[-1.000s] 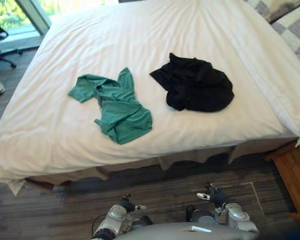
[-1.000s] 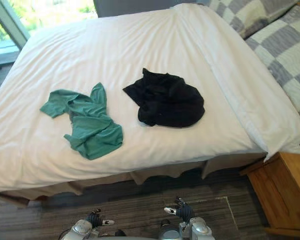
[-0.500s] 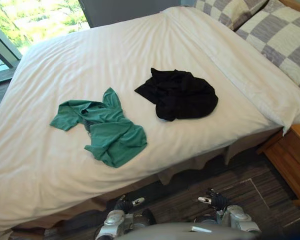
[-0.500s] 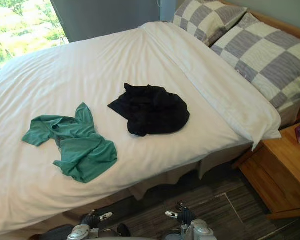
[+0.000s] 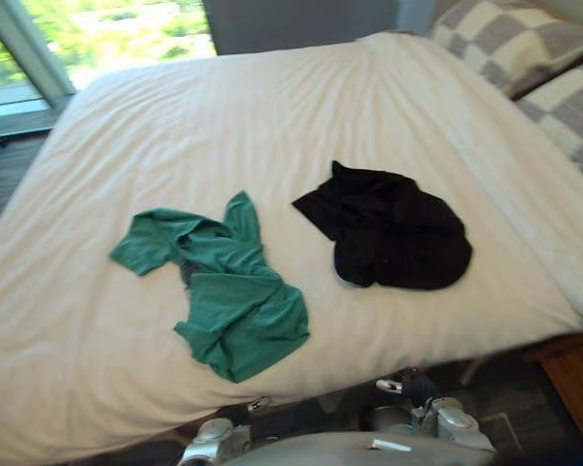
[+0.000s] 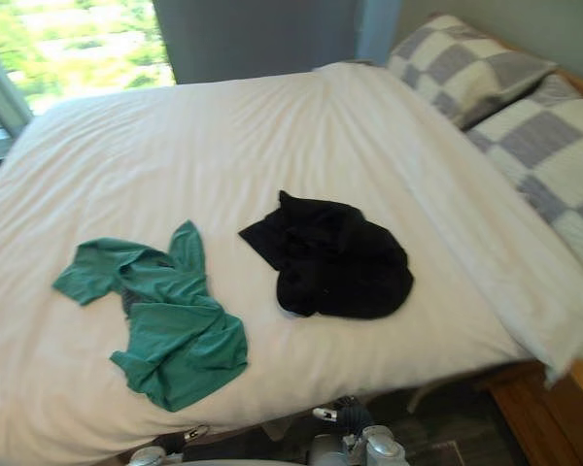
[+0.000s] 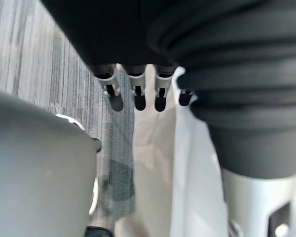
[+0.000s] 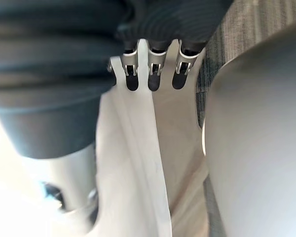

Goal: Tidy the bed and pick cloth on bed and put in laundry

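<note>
Left eye view: green shirt (image 5: 225,296), black cloth (image 5: 396,233) apart on bed (image 5: 272,116) | L hand (image 7: 137,94), R hand (image 8: 153,74): fingers straight, empty

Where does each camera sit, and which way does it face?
Left eye view: on the head, looking down at the bed with the green shirt and black garment; right hand at the lower edge.
Right eye view: beside it, same bed and garments, plus checked pillows.
Left wrist view: along the left hand at the floor and bed skirt.
Right wrist view: along the right hand at bed skirt and floor too.
</note>
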